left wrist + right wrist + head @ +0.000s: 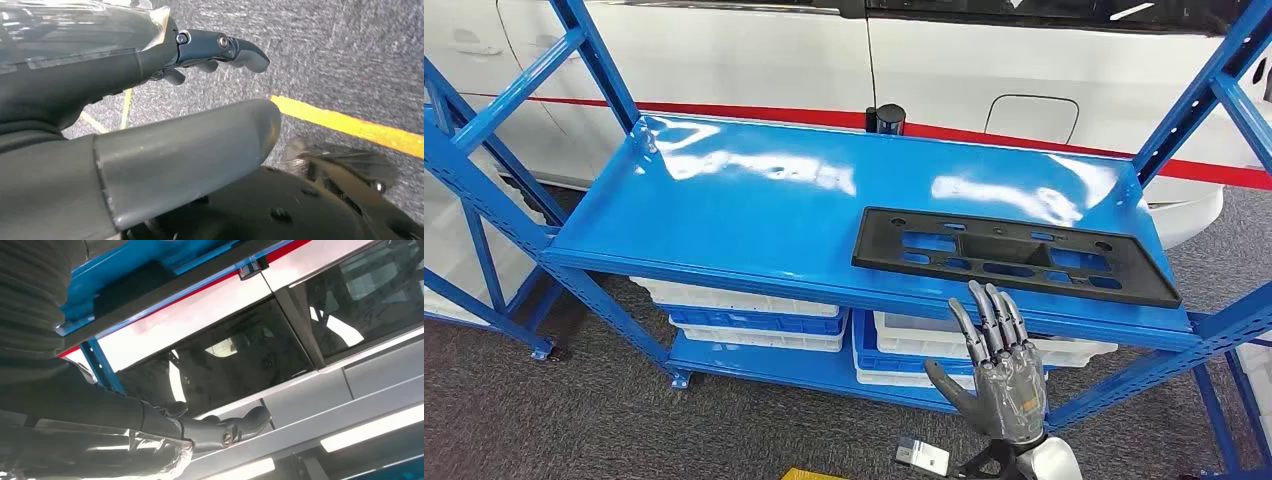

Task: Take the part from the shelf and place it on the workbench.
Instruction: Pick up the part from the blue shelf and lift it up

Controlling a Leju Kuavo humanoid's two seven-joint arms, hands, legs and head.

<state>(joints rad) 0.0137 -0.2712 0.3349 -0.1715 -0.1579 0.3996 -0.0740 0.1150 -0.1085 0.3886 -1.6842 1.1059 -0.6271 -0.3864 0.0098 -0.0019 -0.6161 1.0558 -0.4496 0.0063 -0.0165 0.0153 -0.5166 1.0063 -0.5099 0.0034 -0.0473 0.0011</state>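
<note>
Right hand [1002,375]: raised just before shelf [724,215] edge, fingers straight and apart, holding nothing | left hand [150,150]: over grey floor, empty, fingers extended | black part [1014,255]: flat on shelf's right side.

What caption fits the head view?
Right hand raised open just below the shelf edge, near the black part.

Black part [1014,255], glossy blue shelf [724,215], grey hand [1001,372]

A flat black slotted part [1014,256] lies on the blue shelf's [754,215] right front.
</note>
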